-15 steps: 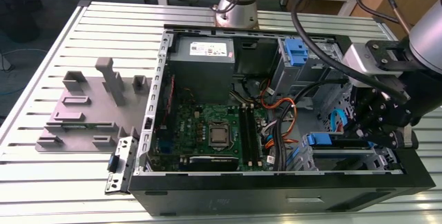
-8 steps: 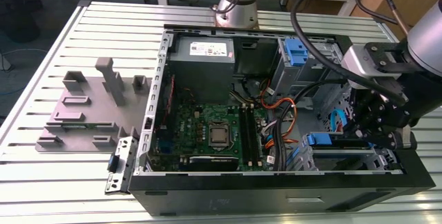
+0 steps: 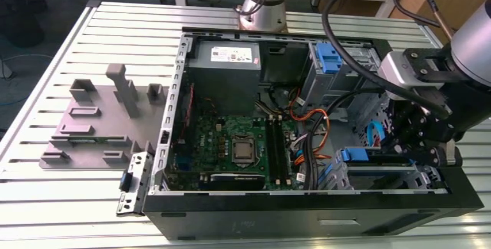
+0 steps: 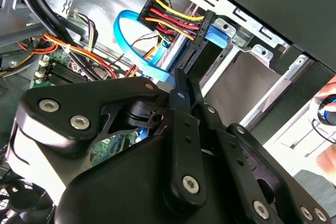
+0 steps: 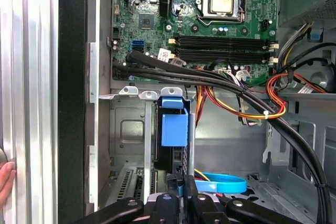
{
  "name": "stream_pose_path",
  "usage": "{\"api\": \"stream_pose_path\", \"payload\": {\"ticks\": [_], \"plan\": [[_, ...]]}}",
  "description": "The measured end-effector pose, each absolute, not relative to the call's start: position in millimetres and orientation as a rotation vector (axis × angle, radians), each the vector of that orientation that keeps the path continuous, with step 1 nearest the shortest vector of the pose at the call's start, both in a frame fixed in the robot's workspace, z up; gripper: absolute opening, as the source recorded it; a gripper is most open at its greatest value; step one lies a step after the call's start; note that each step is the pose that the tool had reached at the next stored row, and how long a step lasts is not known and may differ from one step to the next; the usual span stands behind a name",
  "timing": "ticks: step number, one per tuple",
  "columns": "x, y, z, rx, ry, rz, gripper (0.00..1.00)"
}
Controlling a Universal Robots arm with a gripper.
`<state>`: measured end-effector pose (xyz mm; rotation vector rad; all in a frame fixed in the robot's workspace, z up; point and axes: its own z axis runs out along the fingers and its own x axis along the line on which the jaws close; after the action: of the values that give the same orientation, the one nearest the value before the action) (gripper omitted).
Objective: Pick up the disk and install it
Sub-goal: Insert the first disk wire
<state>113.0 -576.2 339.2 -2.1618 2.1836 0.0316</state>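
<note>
The disk (image 3: 357, 155) stands on edge in the drive bay at the case's front corner on the exterior view's right, its blue carrier tab (image 5: 174, 128) uppermost among the bay's metal rails. My gripper (image 3: 410, 151) reaches down into the case right behind it. In the first wrist view the two black fingers of the gripper (image 5: 180, 184) are closed together on the disk's dark rear edge. The second wrist view shows the gripper (image 4: 181, 90) pointing at the blue tab (image 4: 216, 36), beside a black plug with red, yellow and orange wires.
The open black case (image 3: 307, 220) holds a green motherboard (image 3: 230, 145), a grey power-supply box (image 3: 226, 56) and a blue clip with metal cage (image 3: 330, 59). Thick black cables (image 5: 220, 80) and a blue flat cable (image 5: 223, 184) run close to the bay. A hand (image 5: 5, 177) rests outside the case wall.
</note>
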Motion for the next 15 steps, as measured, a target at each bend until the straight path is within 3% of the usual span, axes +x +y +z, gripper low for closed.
{"api": "stream_pose_path", "payload": {"ticks": [15], "plan": [[112.2, -576.1, 336.1, -2.162, 2.183, 0.03, 0.16]]}}
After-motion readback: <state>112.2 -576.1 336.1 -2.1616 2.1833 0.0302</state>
